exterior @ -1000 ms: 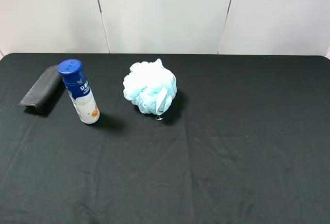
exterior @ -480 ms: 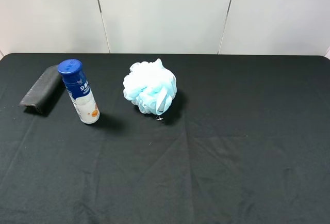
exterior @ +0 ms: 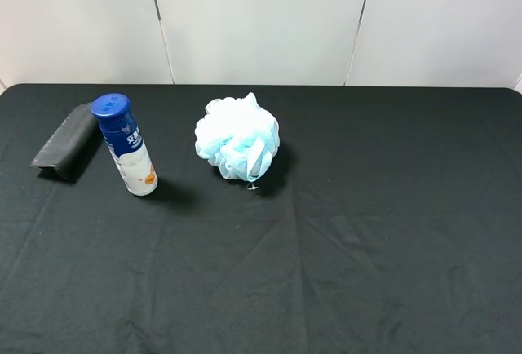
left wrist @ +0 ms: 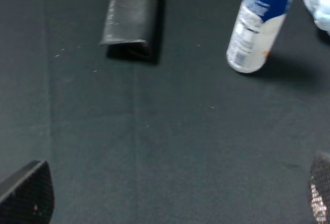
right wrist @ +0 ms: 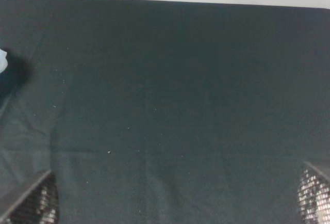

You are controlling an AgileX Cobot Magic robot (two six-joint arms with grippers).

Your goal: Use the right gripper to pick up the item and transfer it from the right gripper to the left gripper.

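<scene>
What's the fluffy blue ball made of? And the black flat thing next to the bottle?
The fluffy blue ball looks like gathered plastic mesh: pale, ruffled, slightly see-through folds, like a bath puff. The black flat thing looks like leather or a leather-like material: a smooth, faintly shiny surface with a folded edge, though real or fake cannot be told. The bottle seems glossy white plastic with a blue cap.

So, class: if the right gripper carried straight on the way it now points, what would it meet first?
Only the bare black tablecloth. The right gripper, fingers wide apart, has nothing else ahead; the bath puff shows only at the view's edge, off its line. Depth is hard to judge.
</scene>
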